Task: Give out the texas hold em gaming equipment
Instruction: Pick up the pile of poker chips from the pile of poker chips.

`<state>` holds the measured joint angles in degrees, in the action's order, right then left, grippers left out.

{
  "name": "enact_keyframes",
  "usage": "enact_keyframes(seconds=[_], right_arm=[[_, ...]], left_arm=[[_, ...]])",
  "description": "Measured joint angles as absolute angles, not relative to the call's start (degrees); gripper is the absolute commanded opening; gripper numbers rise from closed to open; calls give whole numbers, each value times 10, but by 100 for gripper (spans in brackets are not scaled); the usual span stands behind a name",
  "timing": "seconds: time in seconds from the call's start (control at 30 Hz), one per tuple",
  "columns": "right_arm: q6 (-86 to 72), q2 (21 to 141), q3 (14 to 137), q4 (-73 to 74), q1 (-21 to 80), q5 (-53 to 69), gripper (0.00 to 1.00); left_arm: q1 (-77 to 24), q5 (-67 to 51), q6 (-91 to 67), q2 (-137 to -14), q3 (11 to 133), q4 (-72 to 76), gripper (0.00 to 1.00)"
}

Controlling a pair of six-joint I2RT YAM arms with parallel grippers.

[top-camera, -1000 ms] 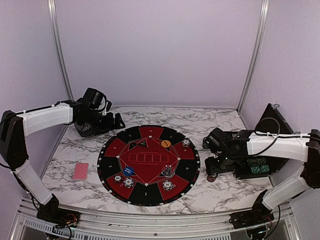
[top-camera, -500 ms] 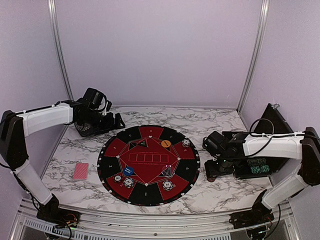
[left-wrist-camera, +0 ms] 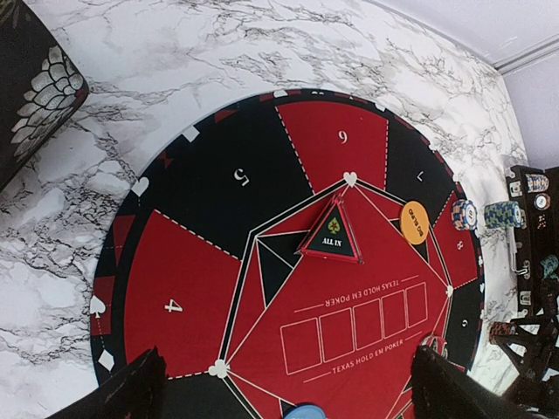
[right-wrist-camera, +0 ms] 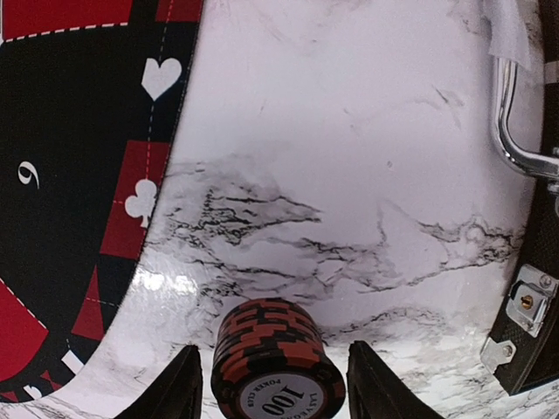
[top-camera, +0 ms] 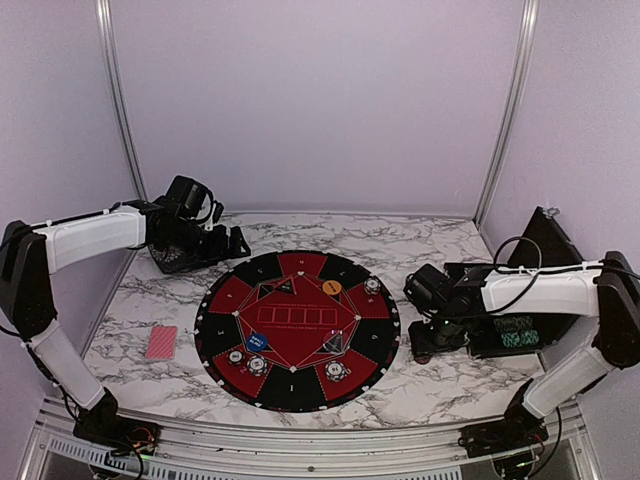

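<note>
Red-and-black poker chips, stacked on the marble table just beside the round mat, are best centred and squeezed evenly, lest they spill. They are straddled by the half-open right gripper, not yet clamped. Farther off, the left gripper is spread wide, empty.

Left tool hangs raised, jaws spread wide; right tool sits low, jaws partly apart.

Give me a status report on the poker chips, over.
Left gripper open, above mat. Right gripper straddles red chip stack, contact unclear. Black case close alongside.
</note>
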<state>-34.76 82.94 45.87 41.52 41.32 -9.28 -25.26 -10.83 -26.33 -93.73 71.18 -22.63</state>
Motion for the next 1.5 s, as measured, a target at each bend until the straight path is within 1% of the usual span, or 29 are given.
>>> enact_keyframes(seconds=[0.23, 0.77, 1.1, 1.5], right_arm=[[-348, 830, 459, 415, 413, -91, 49], [-347, 835, 459, 415, 413, -90, 43], [-348, 835, 459, 416, 413, -89, 40], [-350, 835, 482, 439, 416, -96, 39]], left_arm=[[-253, -108, -263, -937, 712, -226, 99], [-252, -108, -262, -937, 712, -226, 99], [-252, -108, -261, -937, 712, -226, 99], [-253, -105, -255, -937, 712, -226, 99]])
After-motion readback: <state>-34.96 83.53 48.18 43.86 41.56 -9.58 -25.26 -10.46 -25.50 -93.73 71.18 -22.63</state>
